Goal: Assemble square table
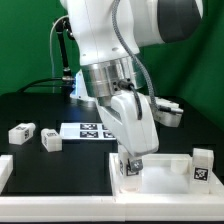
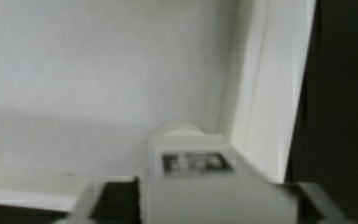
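**Gripping one leg over the square table slab**

Counting four short white legs: the hand (image 1: 131, 172) is closing on the held leg (image 1: 133, 166) from both sides and keeping it upright just above a corner of the slab. The first loose leg (image 1: 22, 131) and the second loose leg (image 1: 52, 141) are lying on the black surface (image 1: 60, 168) at the exterior view's left, near each other but not touching. The upright leg (image 1: 203, 165) is standing at the slab's near corner, on the exterior view's right. Each leg is a stubby plastic block wearing a black-and-white tag.

One square table slab (image 1: 170, 172) is resting on the surface, smooth white plastic with its recessed side facing up. The wrist view is showing that shallow recess (image 2: 87, 90) bounded by a raised rim (image 2: 265, 90), with the held leg's rounded end and tag (image 2: 195, 152) sitting over it close to the rim.

One marker board (image 1: 85, 130) is lying flat behind the loose legs.
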You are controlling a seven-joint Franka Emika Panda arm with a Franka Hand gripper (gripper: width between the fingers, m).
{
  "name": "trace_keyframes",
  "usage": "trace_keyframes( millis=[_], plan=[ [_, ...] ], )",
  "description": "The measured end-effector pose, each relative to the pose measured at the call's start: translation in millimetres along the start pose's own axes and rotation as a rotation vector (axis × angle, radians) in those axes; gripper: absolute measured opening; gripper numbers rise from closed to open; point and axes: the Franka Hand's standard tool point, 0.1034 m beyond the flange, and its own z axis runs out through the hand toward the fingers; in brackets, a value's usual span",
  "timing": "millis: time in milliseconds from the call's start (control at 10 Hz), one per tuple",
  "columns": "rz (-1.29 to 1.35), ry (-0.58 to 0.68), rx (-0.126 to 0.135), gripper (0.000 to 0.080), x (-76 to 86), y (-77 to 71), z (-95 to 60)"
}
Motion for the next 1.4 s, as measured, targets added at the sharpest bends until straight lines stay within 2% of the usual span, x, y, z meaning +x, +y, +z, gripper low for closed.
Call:
trace_keyframes(
  millis=[100,200,300,400,600,700,800,900,1000,1100,1200,1300,1400],
  plan=[
    [-0.009,0.001,-0.001,0.0476,0.0,0.1,0.1],
    [-0.271,0.011,-0.033,0.0592,0.9,1.8,-1.1],
    [-0.425,0.014,-0.060,0.0592,-1.9,2.5,-1.7],
    [-0.551,0.026,-0.080,0.0638,-5.6,2.7,-0.8],
    [-0.681,0.022,-0.080,0.0647,-3.3,3.0,-0.7],
    [-0.776,0.026,-0.090,0.0647,-2.7,3.2,-0.8],
    [-0.991,0.046,-0.124,0.0649,-0.4,2.9,-1.6],
    [-1.236,0.088,-0.119,0.0649,4.4,-3.8,-2.2],
    [-1.323,0.115,-0.109,0.0649,10.3,-4.1,-1.0],
    [-1.285,0.109,-0.110,0.0649,8.9,-2.7,-0.1],
    [-1.271,0.109,-0.109,0.0559,8.9,-2.8,-0.1],
    [-1.231,0.111,-0.106,0.0376,8.9,-2.7,0.1],
    [-1.166,0.113,-0.102,0.0376,8.4,-2.8,0.2]
  ],
)
